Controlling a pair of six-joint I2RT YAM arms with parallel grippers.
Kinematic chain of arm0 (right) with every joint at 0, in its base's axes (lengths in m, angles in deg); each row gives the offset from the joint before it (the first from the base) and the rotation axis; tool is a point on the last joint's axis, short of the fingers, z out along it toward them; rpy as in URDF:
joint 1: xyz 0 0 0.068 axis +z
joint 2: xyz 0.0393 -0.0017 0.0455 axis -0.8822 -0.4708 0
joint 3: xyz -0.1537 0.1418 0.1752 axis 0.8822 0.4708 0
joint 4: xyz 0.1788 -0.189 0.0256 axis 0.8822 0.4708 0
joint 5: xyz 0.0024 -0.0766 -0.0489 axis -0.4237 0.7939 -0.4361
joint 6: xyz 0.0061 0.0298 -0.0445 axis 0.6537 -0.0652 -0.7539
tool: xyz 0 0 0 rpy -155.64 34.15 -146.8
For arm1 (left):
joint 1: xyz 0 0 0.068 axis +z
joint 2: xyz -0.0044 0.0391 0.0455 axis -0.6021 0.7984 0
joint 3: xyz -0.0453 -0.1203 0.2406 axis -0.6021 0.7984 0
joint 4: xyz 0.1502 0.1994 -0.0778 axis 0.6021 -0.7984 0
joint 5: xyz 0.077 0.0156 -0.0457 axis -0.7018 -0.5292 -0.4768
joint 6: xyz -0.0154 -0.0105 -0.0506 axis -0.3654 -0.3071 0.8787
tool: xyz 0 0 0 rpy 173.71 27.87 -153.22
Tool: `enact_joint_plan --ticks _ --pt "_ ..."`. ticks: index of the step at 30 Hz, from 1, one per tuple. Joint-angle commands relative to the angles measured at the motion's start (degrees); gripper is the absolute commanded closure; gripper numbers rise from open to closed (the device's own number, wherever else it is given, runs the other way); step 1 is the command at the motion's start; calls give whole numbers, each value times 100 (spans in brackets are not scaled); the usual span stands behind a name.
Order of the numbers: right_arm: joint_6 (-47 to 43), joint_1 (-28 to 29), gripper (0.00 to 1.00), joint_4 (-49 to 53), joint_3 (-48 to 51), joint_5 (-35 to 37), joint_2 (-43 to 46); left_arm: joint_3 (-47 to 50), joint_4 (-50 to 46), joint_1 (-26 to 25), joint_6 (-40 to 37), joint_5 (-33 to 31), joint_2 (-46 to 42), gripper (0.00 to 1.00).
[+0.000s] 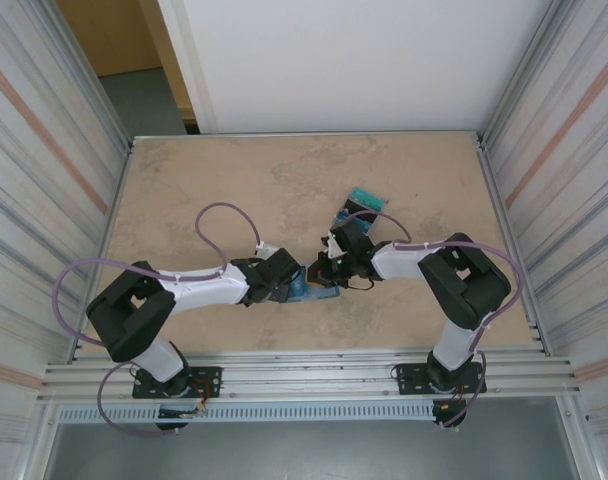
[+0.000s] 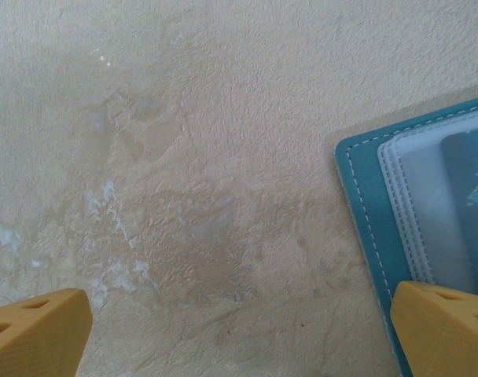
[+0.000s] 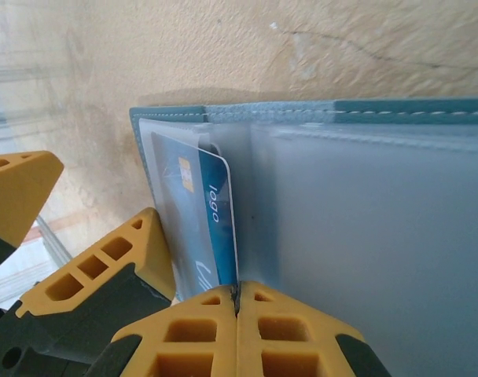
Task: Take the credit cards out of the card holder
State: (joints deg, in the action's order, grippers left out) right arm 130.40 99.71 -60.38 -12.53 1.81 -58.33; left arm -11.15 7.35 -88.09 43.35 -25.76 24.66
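1. Top view, counts: 2 white-and-black arms, 2 grippers, 1 flat teal-blue bifold card holder (image 1: 306,290), 1 small pile of cards (image 1: 365,198), thin teal and black plastic. No. of cards in the pile can't be told.
2. Top view, places: card holder lies on the beige marbled table (image 1: 234,180), centre, toward the near edge, between left gripper (image 1: 289,282) and right gripper (image 1: 334,272). Pile sits further back and to the right, apart from the holder. Fingers too small here to judge.
3. Left wrist, counts: 2 yellow plastic fingers (image 2: 34,334), 1 card holder corner (image 2: 365,204) w/ white stitching and pale frosted lining, 1 dark-teal plastic card (image 2: 468,196) under the frosted pocket.
4. Left wrist, fingers: left gripper (image 2: 239,334) is spread wide and grasps nothing. The finger at view's right overlaps the holder's edge; touching or just above, can't tell. The other is over bare table.
5. Right wrist, counts: 1 card holder (image 3: 380,108) lying open, 1 blue plastic card (image 3: 207,220) w/ gold chip in the left pocket, 2 fingers of each gripper.
6. Right wrist, fingers: right gripper (image 3: 237,314) is clenched, pads pressed together, w/ the blue plastic card's lower edge running into their seam, so nipped. The left gripper's fingers (image 3: 117,263) stand apart, just beside the holder's left edge.
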Motion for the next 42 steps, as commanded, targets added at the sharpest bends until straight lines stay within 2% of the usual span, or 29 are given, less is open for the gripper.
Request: enact_joint_plan --ticks 1,16,20,34,42 --pt "-258 -36 100 479 0 250 201 -38 -101 -9 -17 -36 130 1" --pt "-297 -56 100 513 -39 304 201 -431 -352 -87 -408 -101 -211 1" --pt "-268 -58 95 514 -25 332 210 -520 -278 -92 -591 -97 -339 1" --pt "-207 -80 90 464 -12 326 175 -870 -377 -6 -794 -37 515 1" --pt "-156 -117 78 368 22 253 124 -873 -442 15 -782 82 639 1"
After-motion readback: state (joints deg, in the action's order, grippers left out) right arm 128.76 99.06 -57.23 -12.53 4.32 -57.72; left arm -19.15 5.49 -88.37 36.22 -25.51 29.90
